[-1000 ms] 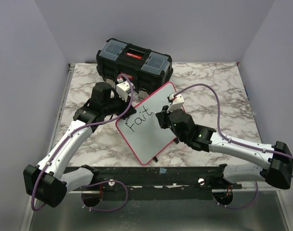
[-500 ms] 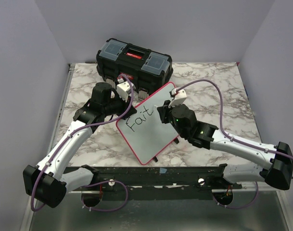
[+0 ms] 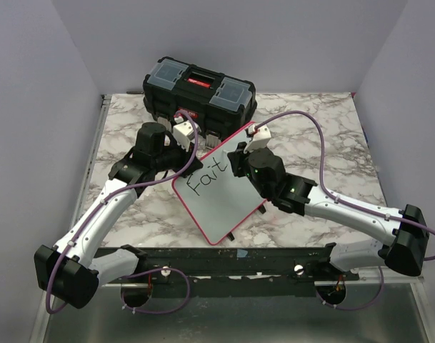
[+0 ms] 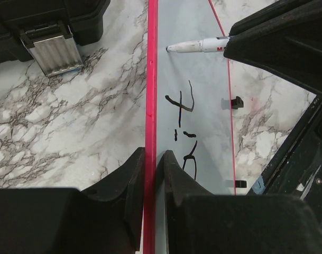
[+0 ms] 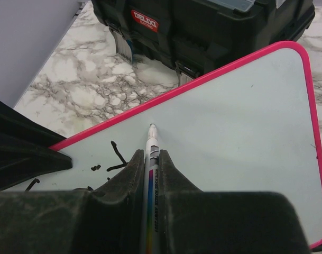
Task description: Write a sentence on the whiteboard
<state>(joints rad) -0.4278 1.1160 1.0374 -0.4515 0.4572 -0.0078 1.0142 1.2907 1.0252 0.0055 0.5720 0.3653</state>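
While the left hand [image 4: 151, 154] pinches the rim of the whiteboard [image 3: 224, 211], the right hand [image 5: 150, 155] pinches a marker [image 5: 152, 138] beside the unfinished sentence [image 3: 206, 177], which I judge needs its "h" next.

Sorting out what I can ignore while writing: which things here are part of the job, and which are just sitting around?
In use: whiteboard; the lettering on it; marker, held by the right gripper; left gripper, clamped on the board's red rim.
Lying about: black toolbox behind the board.
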